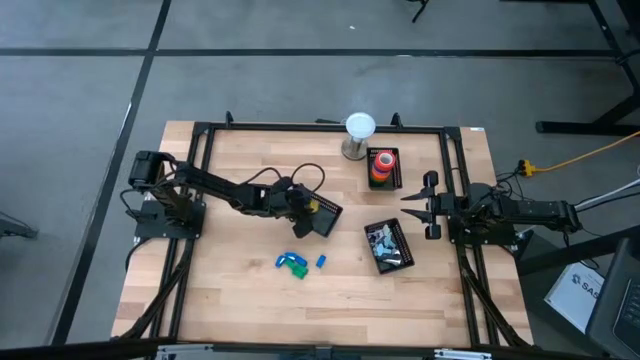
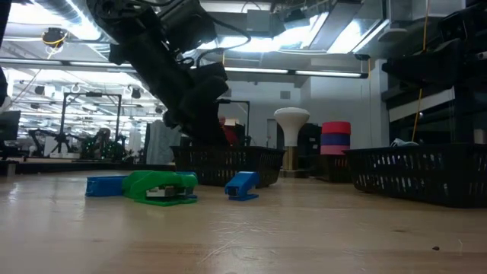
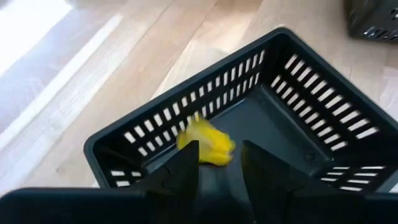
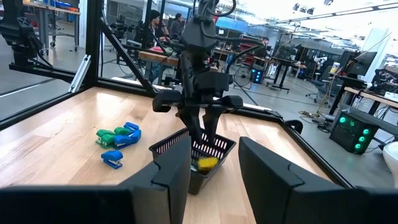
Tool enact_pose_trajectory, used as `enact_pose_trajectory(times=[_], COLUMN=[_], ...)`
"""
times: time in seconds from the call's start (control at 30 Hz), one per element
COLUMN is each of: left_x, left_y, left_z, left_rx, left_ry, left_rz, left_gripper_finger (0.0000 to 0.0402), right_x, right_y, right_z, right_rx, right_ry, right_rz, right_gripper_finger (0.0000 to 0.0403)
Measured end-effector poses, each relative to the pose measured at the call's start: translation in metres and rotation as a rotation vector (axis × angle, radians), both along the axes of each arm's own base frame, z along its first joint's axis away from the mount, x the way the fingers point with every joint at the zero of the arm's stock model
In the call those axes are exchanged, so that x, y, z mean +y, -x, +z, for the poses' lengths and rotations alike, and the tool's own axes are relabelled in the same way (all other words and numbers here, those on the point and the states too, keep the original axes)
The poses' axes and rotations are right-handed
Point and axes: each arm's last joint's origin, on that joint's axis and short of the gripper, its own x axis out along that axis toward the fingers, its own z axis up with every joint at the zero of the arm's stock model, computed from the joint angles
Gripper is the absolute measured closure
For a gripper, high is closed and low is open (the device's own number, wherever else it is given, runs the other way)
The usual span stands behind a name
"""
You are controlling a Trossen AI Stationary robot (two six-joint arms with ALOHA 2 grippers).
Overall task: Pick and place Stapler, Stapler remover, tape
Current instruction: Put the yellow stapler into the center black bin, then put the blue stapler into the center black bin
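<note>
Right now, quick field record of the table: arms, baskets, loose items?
left tool: over the middle black basket, fingers apart, nothing gripped
yellow item: inside that basket, just past the fingertips
right tool: open, empty, waiting at the table's right side
tape rolls: stacked in the far basket
right basket: holds mixed small items
loose on table: green stapler, two small blue items

A robotics lab is indicated by workbenches (image 4: 163, 55), seated people (image 4: 152, 25) (in the background) and overhead strip lighting (image 2: 304, 70).
</note>
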Motion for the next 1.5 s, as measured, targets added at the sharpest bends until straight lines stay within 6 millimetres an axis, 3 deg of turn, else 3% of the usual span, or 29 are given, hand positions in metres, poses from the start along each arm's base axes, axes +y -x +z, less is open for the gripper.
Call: enact_pose_trajectory(times=[0.4, 0.87, 1.1, 1.5], left_x=[-0.011, -0.069, -0.095, -0.12], left_y=[-0.002, 0.002, 0.008, 0.017], left_z=[0.003, 0.047, 0.05, 0.05], left_rx=[-0.022, -0.145, -0.164, -0.173], left_ry=[-0.061, -0.177, -0.17, -0.158], left_rz=[-0.055, -0.308, -0.39, -0.467], left_gripper_finger=[0.0234, 0.0257, 0.0266, 0.0268], right_x=[0.0, 0.0, 0.0, 0.0], right_y=[0.0, 0.0, 0.0, 0.0], right_z=[0.0, 0.0, 0.0, 0.0], right_rx=[0.0, 0.0, 0.0, 0.0], right_ry=[0.0, 0.0, 0.0, 0.0], right_rz=[0.0, 0.0, 0.0, 0.0], right_gripper_finger=[0.0263, 0.0263, 0.0263, 0.0263])
